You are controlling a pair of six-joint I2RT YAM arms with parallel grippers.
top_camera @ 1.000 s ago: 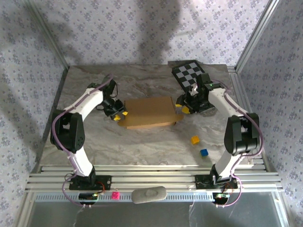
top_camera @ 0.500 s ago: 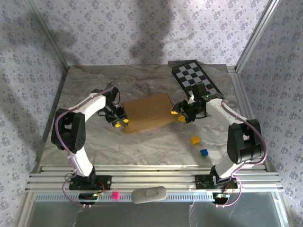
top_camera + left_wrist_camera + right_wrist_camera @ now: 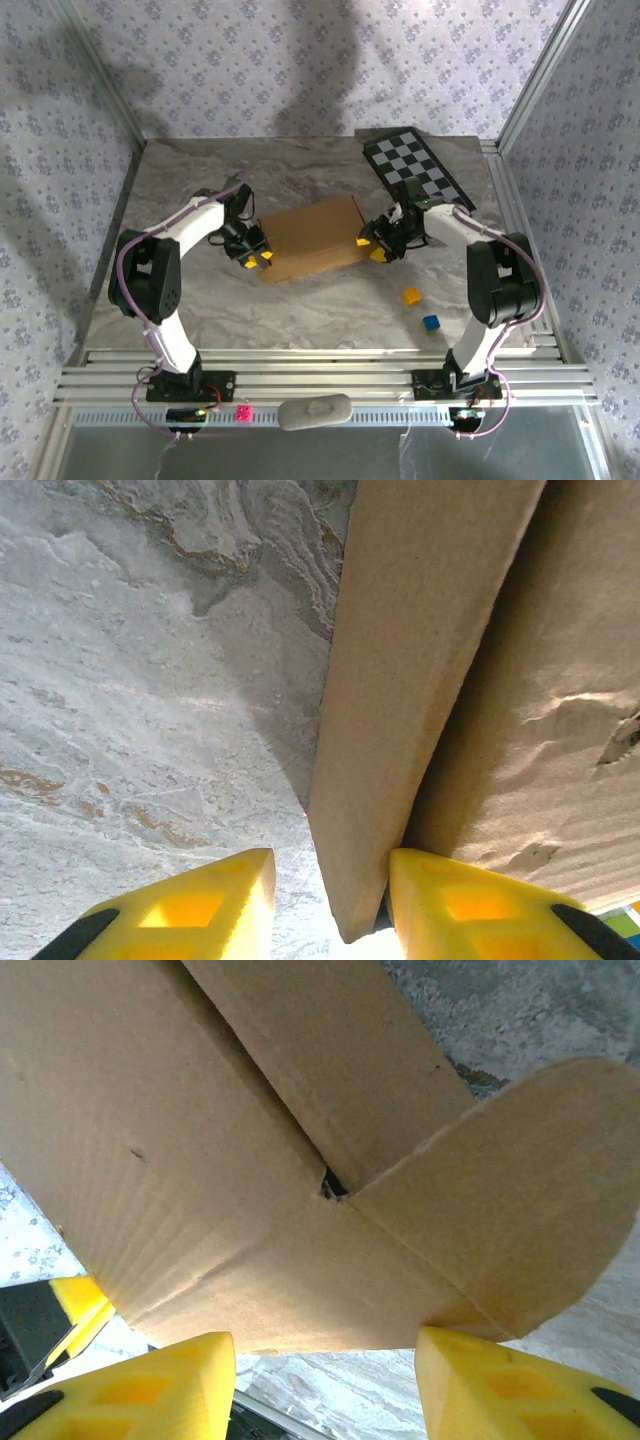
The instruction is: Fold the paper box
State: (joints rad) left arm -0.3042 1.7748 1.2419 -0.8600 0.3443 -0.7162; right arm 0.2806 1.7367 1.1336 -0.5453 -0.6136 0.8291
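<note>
The paper box (image 3: 312,238) lies on the tabletop (image 3: 300,315); the left tool (image 3: 256,260), half-open, straddles its left wall (image 3: 420,680), and the right tool (image 3: 369,248) stands wide at the rounded flap (image 3: 520,1180): closing both evenly before turning the flaps should keep the creases square.

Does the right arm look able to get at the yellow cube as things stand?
Probably yes: the yellow cube lies on bare table close to the right tool, with nothing between. That tool stands open at the paper box, so it must back off first.
</note>
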